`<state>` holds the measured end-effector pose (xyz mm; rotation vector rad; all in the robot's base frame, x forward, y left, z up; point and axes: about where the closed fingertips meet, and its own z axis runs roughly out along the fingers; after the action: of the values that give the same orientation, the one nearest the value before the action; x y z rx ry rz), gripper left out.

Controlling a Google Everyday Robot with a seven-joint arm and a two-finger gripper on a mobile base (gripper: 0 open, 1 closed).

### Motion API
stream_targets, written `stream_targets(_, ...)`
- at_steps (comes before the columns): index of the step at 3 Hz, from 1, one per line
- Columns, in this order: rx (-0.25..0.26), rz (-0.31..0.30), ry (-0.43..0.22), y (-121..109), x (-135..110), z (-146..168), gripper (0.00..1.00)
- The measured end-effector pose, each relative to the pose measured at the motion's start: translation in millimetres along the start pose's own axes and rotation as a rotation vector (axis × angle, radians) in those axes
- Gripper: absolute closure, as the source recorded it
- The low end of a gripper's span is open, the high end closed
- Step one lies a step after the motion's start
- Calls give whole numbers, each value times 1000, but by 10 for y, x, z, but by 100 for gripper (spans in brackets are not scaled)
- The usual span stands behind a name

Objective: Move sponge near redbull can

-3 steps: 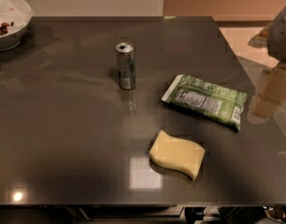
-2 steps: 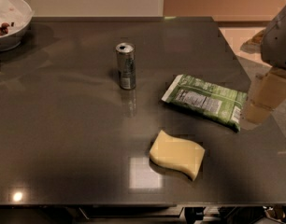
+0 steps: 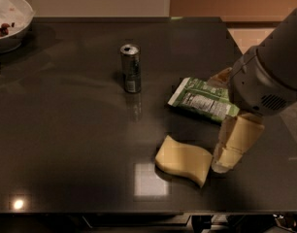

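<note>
The pale yellow sponge lies flat on the dark table, front and right of centre. The silver redbull can stands upright well behind and left of it. My gripper hangs from the large grey arm at the right, its tan fingers pointing down just right of the sponge's right edge, still well above it. The green snack bag lies behind the sponge, its right end hidden by the arm.
A white bowl with some food sits at the table's far left corner. The table's right edge runs close behind the arm, its front edge just below the sponge.
The arm has swung in from the right edge, moving left and forward over the table. The gripper now hovers well above the table, behind and right of the sponge. Sponge, can and bag have not moved.
</note>
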<state>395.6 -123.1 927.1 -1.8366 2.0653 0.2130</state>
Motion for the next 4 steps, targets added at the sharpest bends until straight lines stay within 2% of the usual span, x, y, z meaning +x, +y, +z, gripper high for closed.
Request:
stream_targets(1, -36, -34, -4, 189, -49, 359, 0)
stream_targets(3, -68, -53, 5, 390, 43, 787, 0)
stream_targets(4, -92, -53, 6, 467, 81, 875, 12)
